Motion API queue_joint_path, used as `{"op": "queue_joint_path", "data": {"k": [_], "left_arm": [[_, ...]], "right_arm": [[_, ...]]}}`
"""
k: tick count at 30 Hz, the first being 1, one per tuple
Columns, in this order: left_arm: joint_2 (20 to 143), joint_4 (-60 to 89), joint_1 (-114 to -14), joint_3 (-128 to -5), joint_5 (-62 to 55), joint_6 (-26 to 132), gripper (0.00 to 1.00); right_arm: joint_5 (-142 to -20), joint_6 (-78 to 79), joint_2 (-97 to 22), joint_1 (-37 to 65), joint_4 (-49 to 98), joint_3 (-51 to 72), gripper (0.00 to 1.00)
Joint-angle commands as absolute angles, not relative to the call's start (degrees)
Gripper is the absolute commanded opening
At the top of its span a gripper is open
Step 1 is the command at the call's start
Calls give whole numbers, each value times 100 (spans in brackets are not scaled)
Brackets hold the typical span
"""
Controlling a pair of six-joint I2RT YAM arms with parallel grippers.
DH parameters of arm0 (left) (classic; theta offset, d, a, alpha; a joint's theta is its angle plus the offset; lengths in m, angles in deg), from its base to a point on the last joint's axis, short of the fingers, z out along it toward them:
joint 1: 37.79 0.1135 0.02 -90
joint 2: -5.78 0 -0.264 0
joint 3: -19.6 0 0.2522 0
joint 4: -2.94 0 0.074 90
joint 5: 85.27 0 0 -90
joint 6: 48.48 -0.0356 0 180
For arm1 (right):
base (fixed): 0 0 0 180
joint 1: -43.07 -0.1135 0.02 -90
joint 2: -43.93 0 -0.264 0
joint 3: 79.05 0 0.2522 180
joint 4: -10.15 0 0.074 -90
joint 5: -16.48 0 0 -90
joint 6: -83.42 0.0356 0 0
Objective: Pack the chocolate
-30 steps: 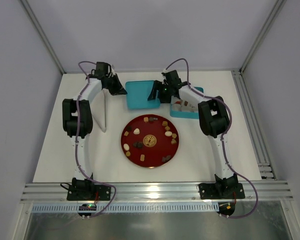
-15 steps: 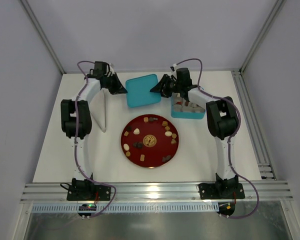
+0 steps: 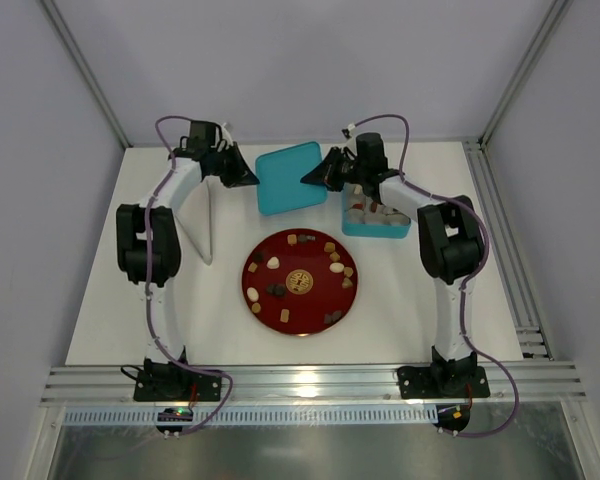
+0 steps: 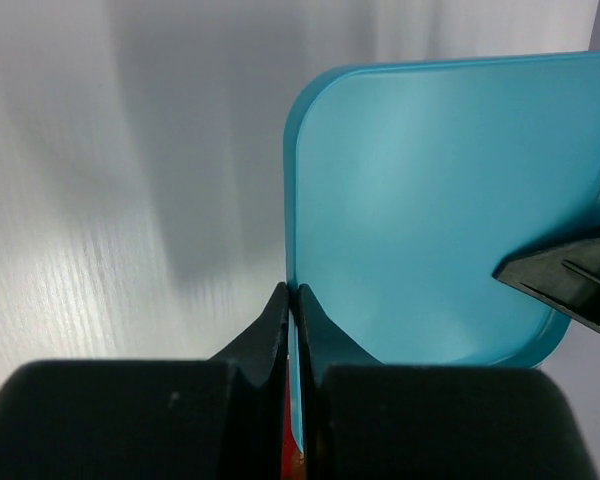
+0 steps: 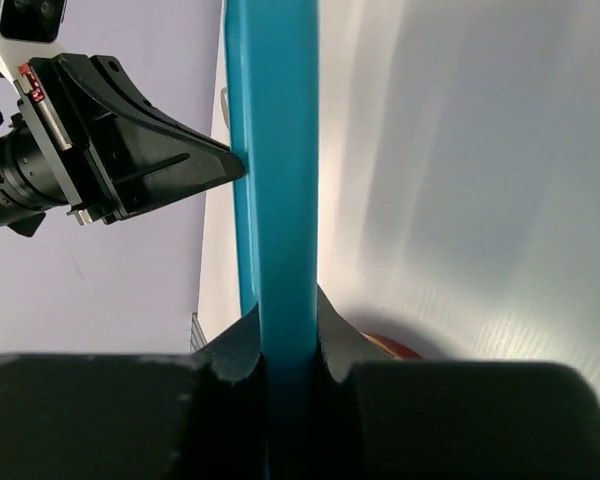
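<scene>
Over the last second the right gripper point(image 3: 310, 180) had gone from wide open above the teal lid point(image 3: 290, 178) to pinched tight on the lid's right edge. The lid had also turned, so that its sides no longer ran square to the table point(image 3: 410, 300) edges, and it had shifted a little toward the far edge. The right elbow had swung outward toward the table's right edge. The left gripper point(image 3: 246, 178) had stayed clamped on the lid's left edge throughout.

Both arms reached up from the near edge, bent at the elbow and angled inward, so the two grippers faced each other across the lid near the far edge. The left wrist view showed the left fingers closed on the thin rim, and the right wrist view showed the right ones closed on the opposite rim.

The chocolate point(image 3: 273, 263) lay mostly as scattered pieces on the red plate point(image 3: 310, 331) at the middle of the table. A few more pieces sat in the teal box point(image 3: 376, 230) just right of the lid.

The right arm covered part of the box, and its contents were too small to sort out. From the right wrist the lid appeared only edge-on. How high the lid sat above the table could not be told.
</scene>
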State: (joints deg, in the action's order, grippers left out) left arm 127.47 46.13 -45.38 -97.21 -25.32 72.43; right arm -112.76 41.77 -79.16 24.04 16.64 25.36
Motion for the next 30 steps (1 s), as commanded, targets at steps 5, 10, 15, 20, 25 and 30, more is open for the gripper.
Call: {"op": "queue_joint_path", "data": {"k": [5, 10, 15, 20, 25, 30], "left_arm": [[11829, 4298, -4631, -9471, -2587, 7026, 13], [11320, 4280, -4719, -9243, -2323, 6727, 48], [10537, 4271, -4964, -9014, -1823, 6254, 68], [9747, 4157, -5473, -8725, -1050, 5568, 74], [8482, 3149, -7096, -7601, 713, 3901, 77], [7717, 1734, -7996, -6221, 1579, 3134, 78]], "right_arm": [[-11421, 4263, -7077, 2364, 1512, 2392, 4], [-11325, 4272, -6673, 2373, 1854, 2304, 4], [-11132, 4141, -6216, 2408, 2590, 2347, 4], [-10930, 4070, -5899, 2522, 3434, 2435, 4], [-10692, 3895, -5565, 2645, 4287, 2707, 4], [-10411, 3578, -5337, 2724, 5150, 3165, 4]]}}
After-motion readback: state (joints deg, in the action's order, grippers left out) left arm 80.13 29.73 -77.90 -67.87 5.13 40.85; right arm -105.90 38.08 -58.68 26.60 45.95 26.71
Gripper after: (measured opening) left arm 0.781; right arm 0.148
